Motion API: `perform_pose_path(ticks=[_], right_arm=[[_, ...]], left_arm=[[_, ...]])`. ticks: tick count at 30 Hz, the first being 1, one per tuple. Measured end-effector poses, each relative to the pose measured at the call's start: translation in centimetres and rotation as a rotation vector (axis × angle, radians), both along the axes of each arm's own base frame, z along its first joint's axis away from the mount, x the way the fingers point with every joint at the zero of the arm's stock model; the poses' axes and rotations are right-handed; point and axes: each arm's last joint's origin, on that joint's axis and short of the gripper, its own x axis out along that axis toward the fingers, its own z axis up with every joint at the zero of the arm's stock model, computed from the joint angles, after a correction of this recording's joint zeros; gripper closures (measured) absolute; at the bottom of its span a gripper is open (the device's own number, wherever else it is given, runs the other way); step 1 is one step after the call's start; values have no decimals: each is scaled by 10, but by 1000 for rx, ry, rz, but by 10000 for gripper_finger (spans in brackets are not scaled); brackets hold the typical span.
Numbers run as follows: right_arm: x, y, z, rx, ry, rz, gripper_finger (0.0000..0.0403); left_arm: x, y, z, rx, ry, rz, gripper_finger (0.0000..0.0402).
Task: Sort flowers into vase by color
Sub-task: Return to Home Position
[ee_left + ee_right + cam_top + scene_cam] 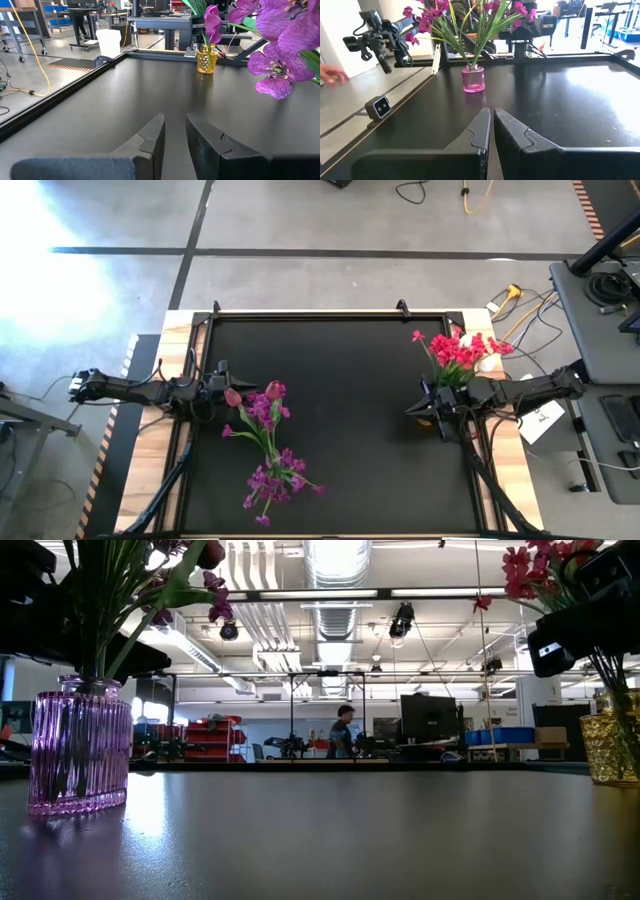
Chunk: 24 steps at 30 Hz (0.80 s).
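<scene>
Purple-magenta flowers (268, 442) stand by their green stems in a ribbed purple glass vase (78, 750), which sits on the black table's left side and also shows in the right wrist view (473, 80). Two darker pink buds (232, 397) top that bunch. Red-pink flowers (458, 352) stand in a gold vase (206, 60) near the table's right edge. My left gripper (175, 125) hovers by the left edge, beside the purple bunch, open by a narrow gap and empty. My right gripper (492, 117) hovers just in front of the gold vase, shut and empty.
A raised frame (330, 313) runs around the black table. A small camera block (379, 106) sits at the near edge. A person's hand (332, 75) shows beyond the table; another person (343, 730) stands far back in the room. Bare table (350, 410) lies between the vases.
</scene>
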Motion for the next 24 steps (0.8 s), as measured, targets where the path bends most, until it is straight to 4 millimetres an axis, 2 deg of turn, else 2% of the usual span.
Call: perform_pose_path(ticks=[24], right_arm=[[0,0,0,18,4,-2,385]], left_arm=[[0,0,0,0,0,0,338]])
